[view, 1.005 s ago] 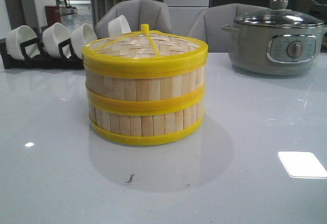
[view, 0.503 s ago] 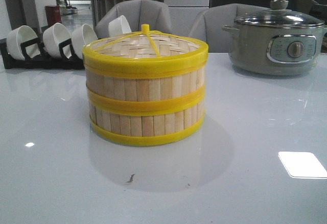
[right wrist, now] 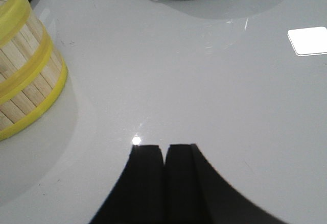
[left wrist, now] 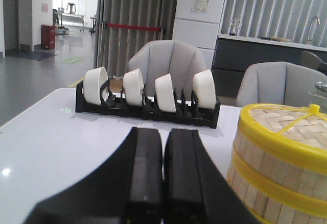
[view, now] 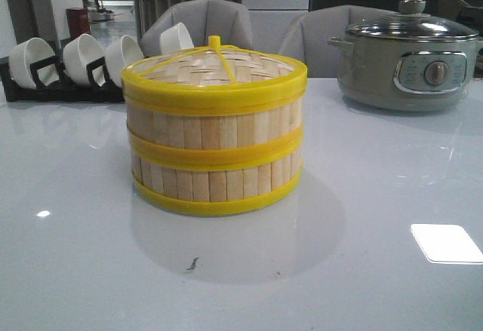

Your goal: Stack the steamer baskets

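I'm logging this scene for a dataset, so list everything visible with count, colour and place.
steamer baskets: two, bamboo with yellow rims, stacked at table centre
lid: one, woven bamboo, yellow rim, on top of the stack
electric pot: one, grey-green with glass lid, back right
bowls: four, white, tilted in the rack, back left
rack: one, black, back left
chairs: two, grey, behind the table
table: one, glossy white
left gripper: black fingers shut, empty, left of the stack
right gripper: black fingers shut, empty, right of the stack
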